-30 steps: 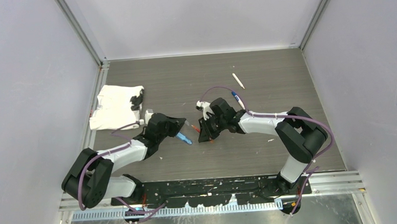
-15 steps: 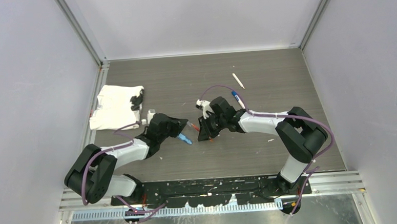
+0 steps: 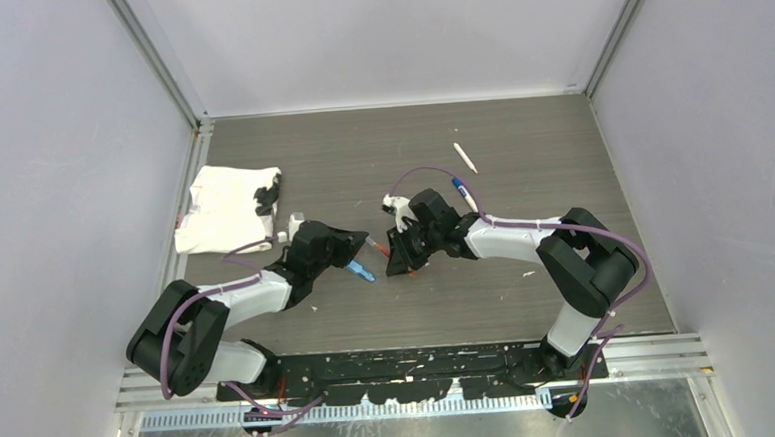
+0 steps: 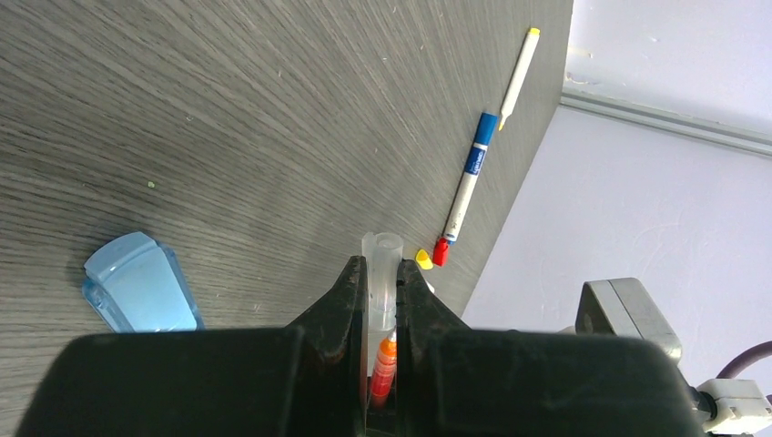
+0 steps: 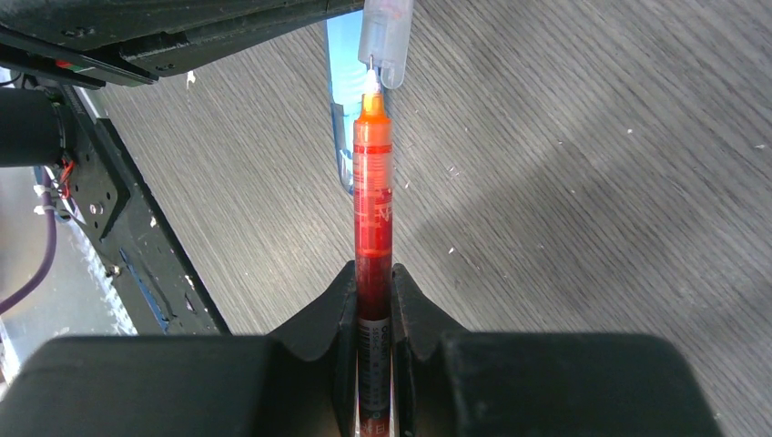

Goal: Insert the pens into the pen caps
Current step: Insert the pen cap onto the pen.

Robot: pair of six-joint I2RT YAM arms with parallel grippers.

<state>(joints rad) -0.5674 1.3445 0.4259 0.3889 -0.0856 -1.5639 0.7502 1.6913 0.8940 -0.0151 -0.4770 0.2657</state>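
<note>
The right claw (image 5: 373, 282) is clamped on an orange-red pen (image 5: 371, 191) that points straight up the view. Its fine pale tip meets the lower end of a clear cap (image 5: 385, 36), which reaches in from the top edge. Behind them a light-blue piece (image 5: 342, 91) lies on the grey counter (image 5: 592, 182). The other arm (image 5: 182, 32) crosses the upper left.

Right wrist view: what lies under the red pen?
A light-blue piece on the table, below the red pen in the right tool. The pen covers part of it.
</note>
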